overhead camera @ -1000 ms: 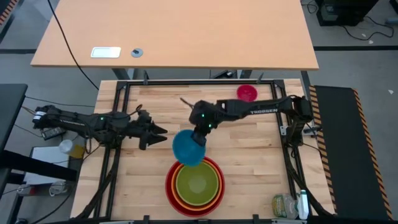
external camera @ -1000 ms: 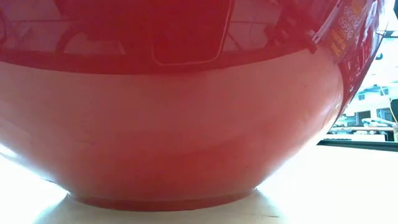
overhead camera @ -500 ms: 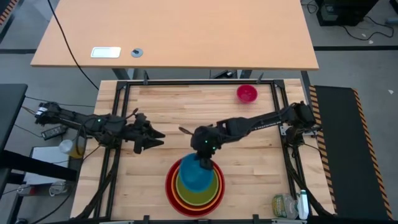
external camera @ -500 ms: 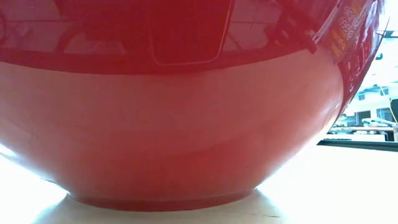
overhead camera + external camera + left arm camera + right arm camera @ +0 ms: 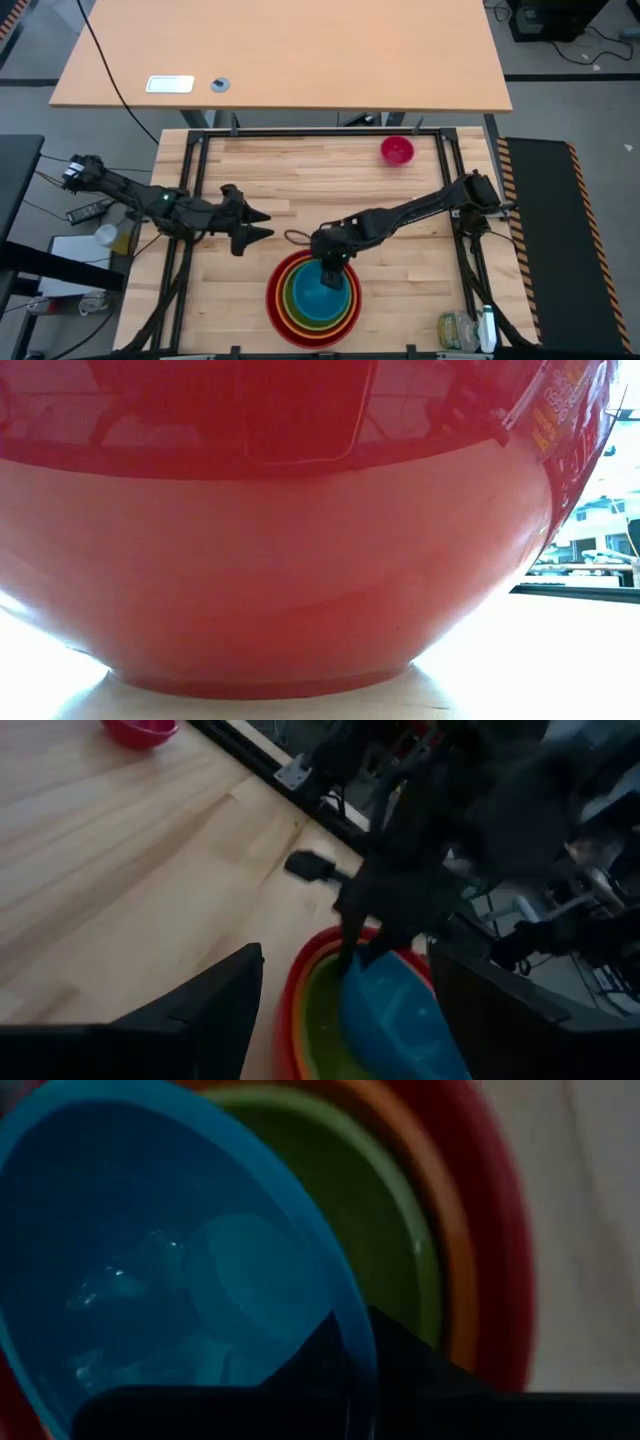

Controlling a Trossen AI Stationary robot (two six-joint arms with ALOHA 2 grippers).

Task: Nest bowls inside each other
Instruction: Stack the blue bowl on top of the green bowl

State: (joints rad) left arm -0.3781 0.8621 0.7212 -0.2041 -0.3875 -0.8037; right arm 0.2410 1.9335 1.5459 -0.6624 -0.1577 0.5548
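The red bowl (image 5: 276,300) stands near the table's front edge, with the orange bowl (image 5: 286,297) and the green bowl (image 5: 297,297) nested in it. Its wall (image 5: 280,590) fills the low view. The blue bowl (image 5: 322,293) sits inside the green one, and my right gripper (image 5: 332,270) is shut on its far rim. The pink bowl (image 5: 397,150) rests on its base at the far right. My left gripper (image 5: 268,224) hovers open to the left of the stack, holding nothing. My right gripper holds the blue bowl's rim (image 5: 335,1280) on its far side, one finger (image 5: 310,1355) inside the bowl and the other (image 5: 410,1355) outside. The fingers slant down from the far side. The bowl lies within the green bowl (image 5: 400,1250), slightly tilted.
A black metal frame (image 5: 300,133) runs along the table's far edge and down both sides. Bottles (image 5: 462,330) stand at the near right corner. Bare wood lies between the stack and the pink bowl.
My right gripper has carried the blue bowl from above the stack's far left rim toward the near edge and down, so the bowl now sits inside the green bowl. My left gripper has drifted a little toward the near edge, still open.
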